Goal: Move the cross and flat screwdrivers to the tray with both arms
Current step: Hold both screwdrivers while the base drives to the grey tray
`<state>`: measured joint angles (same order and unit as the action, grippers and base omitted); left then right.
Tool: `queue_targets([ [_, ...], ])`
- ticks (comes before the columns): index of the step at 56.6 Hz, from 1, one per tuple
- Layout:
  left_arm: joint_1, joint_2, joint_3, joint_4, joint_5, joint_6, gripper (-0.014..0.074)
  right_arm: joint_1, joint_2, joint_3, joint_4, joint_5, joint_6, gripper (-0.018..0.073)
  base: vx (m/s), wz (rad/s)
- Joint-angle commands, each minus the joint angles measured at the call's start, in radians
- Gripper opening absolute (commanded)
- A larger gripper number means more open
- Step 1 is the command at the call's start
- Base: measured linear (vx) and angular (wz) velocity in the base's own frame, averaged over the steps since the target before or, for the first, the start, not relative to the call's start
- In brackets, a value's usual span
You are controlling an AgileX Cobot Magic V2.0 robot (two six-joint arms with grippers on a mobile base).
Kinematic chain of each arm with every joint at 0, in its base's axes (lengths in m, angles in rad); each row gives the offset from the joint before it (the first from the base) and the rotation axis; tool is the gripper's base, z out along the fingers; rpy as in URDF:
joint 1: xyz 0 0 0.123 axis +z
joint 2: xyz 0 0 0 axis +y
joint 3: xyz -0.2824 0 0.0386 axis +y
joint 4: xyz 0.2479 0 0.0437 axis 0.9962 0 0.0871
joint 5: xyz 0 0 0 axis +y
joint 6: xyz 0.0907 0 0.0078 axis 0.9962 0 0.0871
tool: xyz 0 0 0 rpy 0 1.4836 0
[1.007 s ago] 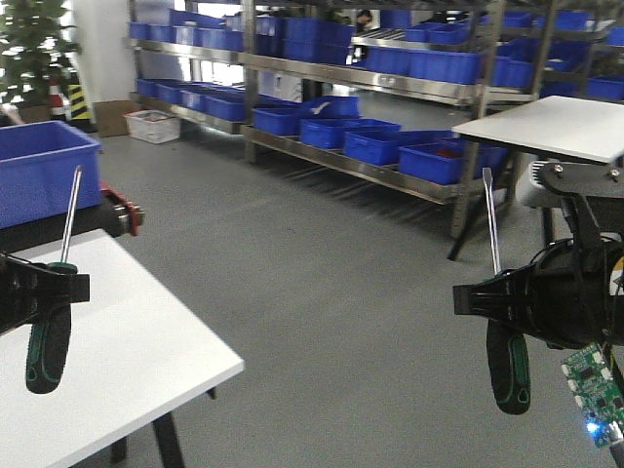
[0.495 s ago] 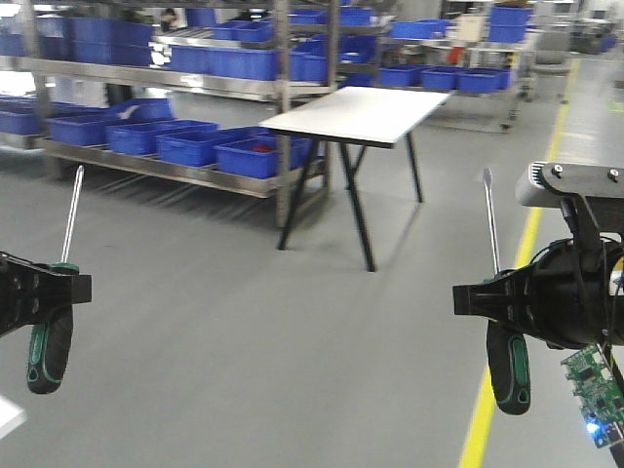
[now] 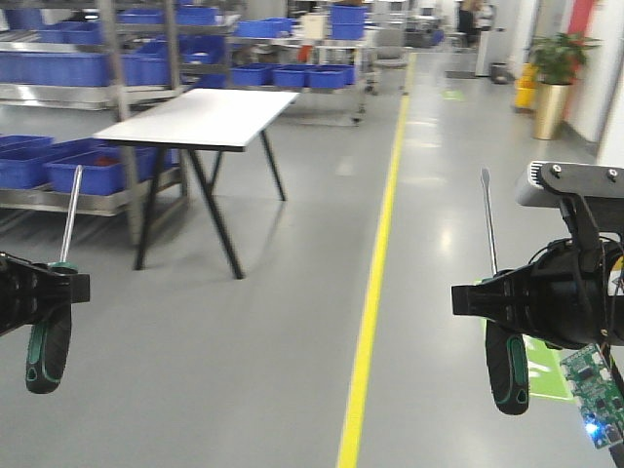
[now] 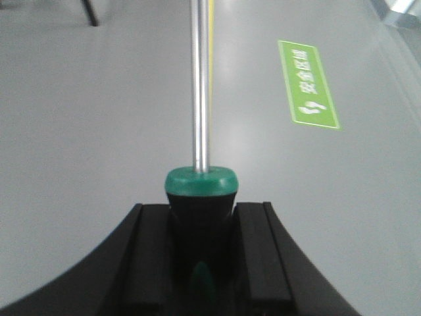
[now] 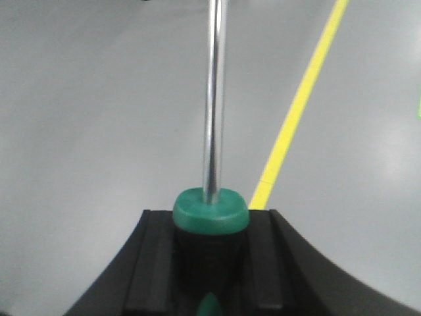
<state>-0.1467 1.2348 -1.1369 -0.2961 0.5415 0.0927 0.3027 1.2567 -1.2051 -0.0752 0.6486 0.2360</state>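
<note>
A: How does the left arm (image 3: 15, 297) sit?
B: It reaches in level from the left edge of the front view, and only its black end shows. The left pincer (image 3: 60, 290) is clamped on the left screwdriver (image 3: 49, 343) just below the green collar.
A: And the tool's attitude?
B: Near upright. The shaft points up and leans slightly right, and the handle hangs below the jaws, in the air over the grey floor (image 3: 292, 322).
A: Does the wrist view agree?
B: Yes. Both black fingers (image 4: 148, 263) press the handle's sides, and the shaft runs straight away from the camera.
A: Right side?
B: Much the same. The right arm (image 3: 575, 292) comes in from the right edge with cables looped round it and a green circuit board (image 3: 593, 382) hanging beneath. The right pincer (image 3: 495, 298) is closed around the right screwdriver (image 3: 509, 366) at the top of its handle. The shaft points up, tilted a touch left.
A: What lies below?
B: Floor, with a yellow line (image 3: 375, 283) running between the two tools. A white table (image 3: 205, 115) stands well off behind the left screwdriver, with blue bins (image 3: 58, 68) beyond it.
</note>
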Motion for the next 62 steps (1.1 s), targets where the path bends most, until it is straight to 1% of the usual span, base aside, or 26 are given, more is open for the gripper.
queue_targets([
  [1,-0.005,-0.028,-0.035,-0.021,-0.080,-0.003,-0.0001,-0.005,-0.030,-0.035,-0.012,-0.084,-0.005,-0.0008,0.19,-0.60],
  [18,-0.005,-0.028,-0.035,-0.021,-0.080,-0.003,-0.0001,-0.005,-0.030,-0.035,-0.012,-0.057,-0.005,-0.0008,0.21,-0.48],
  [33,-0.005,-0.028,-0.035,-0.021,-0.080,-0.003,-0.0001,-0.005,-0.030,-0.035,-0.012,-0.057,-0.005,-0.0008,0.27,-0.23],
  [46,-0.005,-0.028,-0.035,-0.021,-0.080,-0.003,-0.0001,-0.005,-0.030,-0.035,-0.012,-0.057,-0.005,-0.0008,0.31,0.07],
  [62,-0.005,-0.028,-0.035,-0.021,-0.080,-0.003,-0.0001,-0.005,-0.030,-0.035,-0.012,-0.057,-0.005,-0.0008,0.35,0.38],
])
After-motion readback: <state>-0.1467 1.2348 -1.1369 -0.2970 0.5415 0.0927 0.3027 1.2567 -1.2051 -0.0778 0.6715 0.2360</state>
